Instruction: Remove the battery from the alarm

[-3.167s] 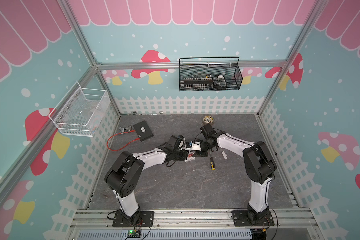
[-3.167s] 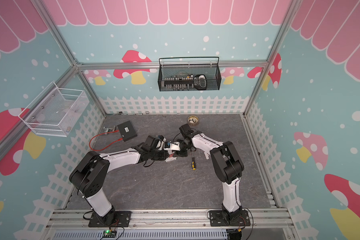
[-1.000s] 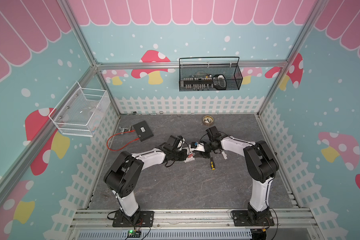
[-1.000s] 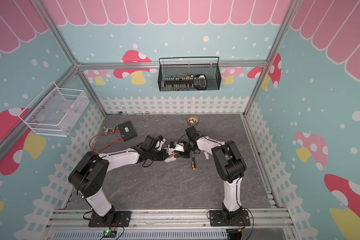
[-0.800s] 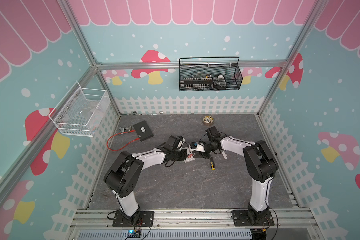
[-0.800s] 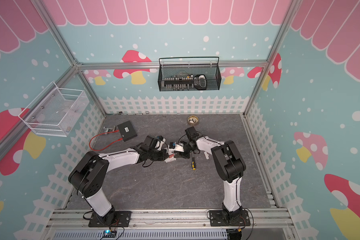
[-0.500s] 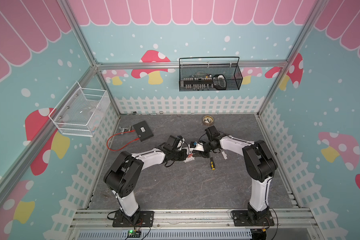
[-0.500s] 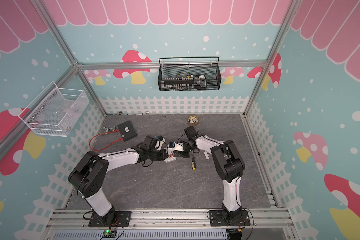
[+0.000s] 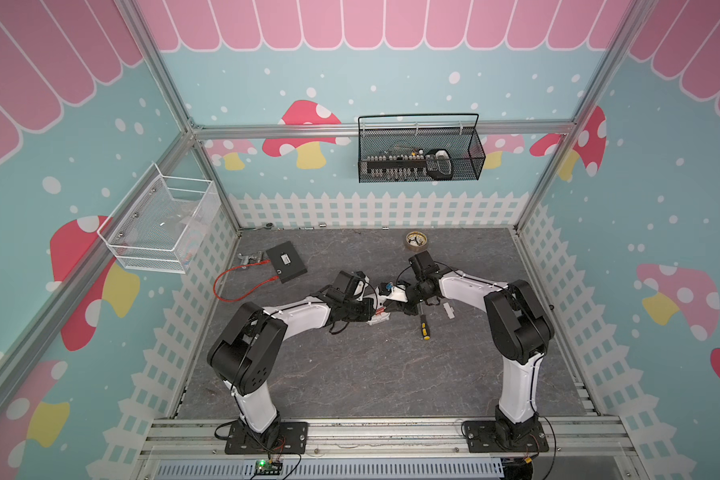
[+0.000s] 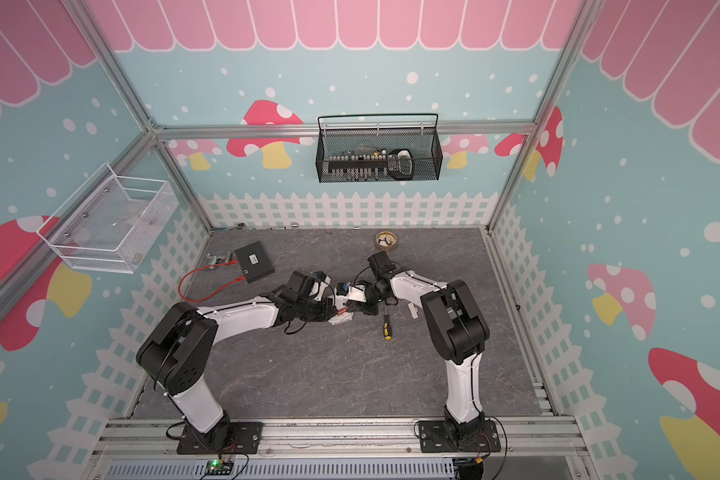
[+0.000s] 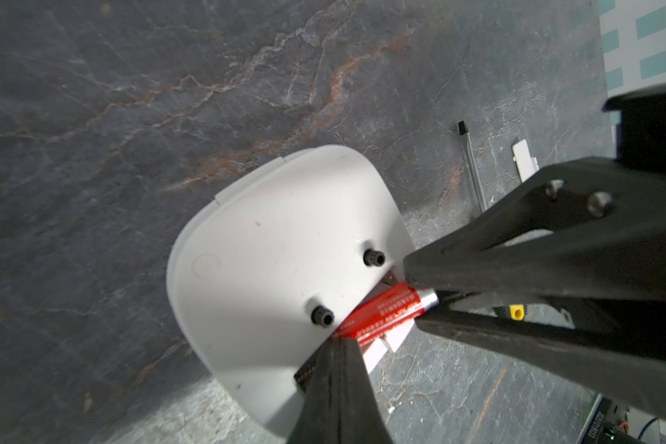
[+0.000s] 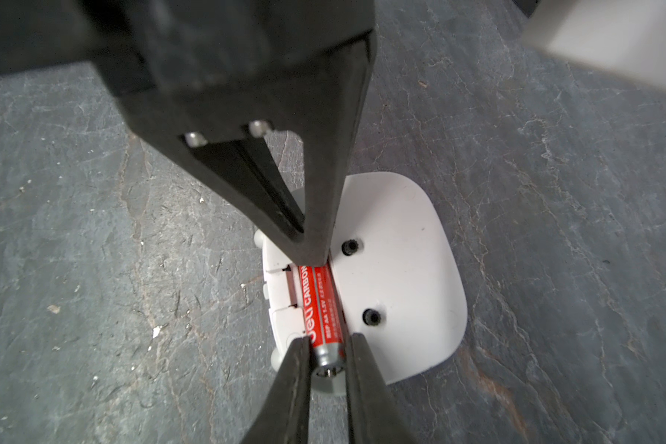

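Observation:
The white alarm (image 11: 270,250) lies face down on the grey floor between both arms, back up (image 12: 397,276). The red battery (image 12: 322,303) sits in the recess along one edge, its metal end sticking out. My right gripper (image 12: 325,346) has a finger against each side of that metal end, shut on it. My left gripper (image 12: 312,253) is shut, its joined tips pressing down at the battery's other end (image 11: 385,311). In both top views the two grippers meet over the alarm (image 9: 381,318) (image 10: 341,319).
A black-and-yellow screwdriver (image 9: 421,324) and a small white cover piece (image 9: 449,309) lie just right of the alarm. A roll of brown tape (image 9: 416,240) sits at the back. A black box (image 9: 286,262) with a red cable lies at the back left. Wire baskets hang on the walls.
The right gripper's fingers have closed in on the battery's metal end. The right wrist has shifted slightly. The left arm has stayed put on the alarm.

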### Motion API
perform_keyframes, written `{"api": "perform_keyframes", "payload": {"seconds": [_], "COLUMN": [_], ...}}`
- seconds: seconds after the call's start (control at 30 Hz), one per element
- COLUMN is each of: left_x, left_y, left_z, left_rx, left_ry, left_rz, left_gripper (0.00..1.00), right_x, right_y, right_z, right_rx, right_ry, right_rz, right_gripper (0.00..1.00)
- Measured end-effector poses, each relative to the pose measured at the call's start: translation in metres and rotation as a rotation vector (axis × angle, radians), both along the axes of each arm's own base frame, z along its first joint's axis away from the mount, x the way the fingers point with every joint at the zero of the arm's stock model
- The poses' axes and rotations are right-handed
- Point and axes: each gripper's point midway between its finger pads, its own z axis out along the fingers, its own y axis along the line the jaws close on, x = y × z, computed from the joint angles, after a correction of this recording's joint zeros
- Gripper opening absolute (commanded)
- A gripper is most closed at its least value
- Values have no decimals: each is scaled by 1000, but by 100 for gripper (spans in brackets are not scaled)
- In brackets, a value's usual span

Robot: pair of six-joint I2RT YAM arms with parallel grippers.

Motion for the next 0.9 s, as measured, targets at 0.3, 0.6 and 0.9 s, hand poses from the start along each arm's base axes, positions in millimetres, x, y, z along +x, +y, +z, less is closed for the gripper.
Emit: {"api": "perform_keyframes", "payload": {"seconds": [0.3,0.6,0.9], "left_x": [0,0,-1], "left_y": [0,0,1], "left_z": [0,0,1], "left_rx": [-1,-1,0], "left_ry": [-1,-1,1], "left_rz": [0,0,1], "left_gripper": [0,0,0], "right_x": [0,2,7], "right_y": [-3,-11,-32], "right_z": [3,44,64], "right_rx": [-21,-22,-98], "right_ry": [-9,-112,-100], "right_rz": [-15,-56,-222], "right_gripper": [17,17,17]}}
